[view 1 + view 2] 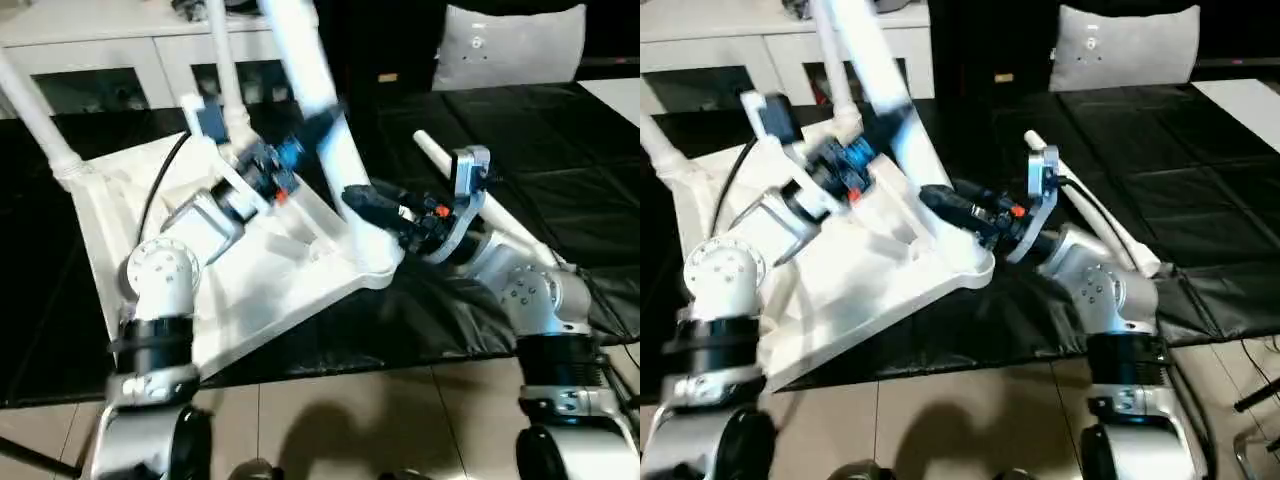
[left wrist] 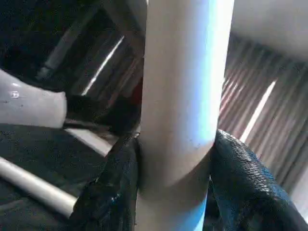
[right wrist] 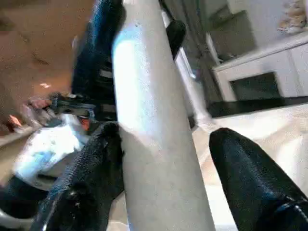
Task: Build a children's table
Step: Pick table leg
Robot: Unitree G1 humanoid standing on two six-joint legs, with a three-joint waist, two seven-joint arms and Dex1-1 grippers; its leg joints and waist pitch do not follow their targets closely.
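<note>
The white tabletop [image 1: 262, 290] lies underside up and tilted on the black mat. Two white legs stand in its far sockets, one at the left [image 1: 40, 118] and one at the back [image 1: 226, 85]. A third leg [image 1: 305, 70] slants down to the near right corner socket [image 1: 375, 268]. My left gripper [image 1: 318, 128] is shut on this leg partway up; its fingers [image 2: 110, 192] press both sides. My right gripper [image 1: 358, 200] stands open around the same leg lower down, one finger [image 3: 86, 187] touching it and the other finger [image 3: 250, 183] apart from it. A fourth leg [image 1: 500, 215] lies loose on the mat behind my right arm.
A white cabinet with glass doors [image 1: 120, 60] stands behind the tabletop. A grey cushion [image 1: 510, 45] sits at the back right. The black mat [image 1: 570, 140] spreads to the right, and tiled floor [image 1: 350, 410] runs along its near edge.
</note>
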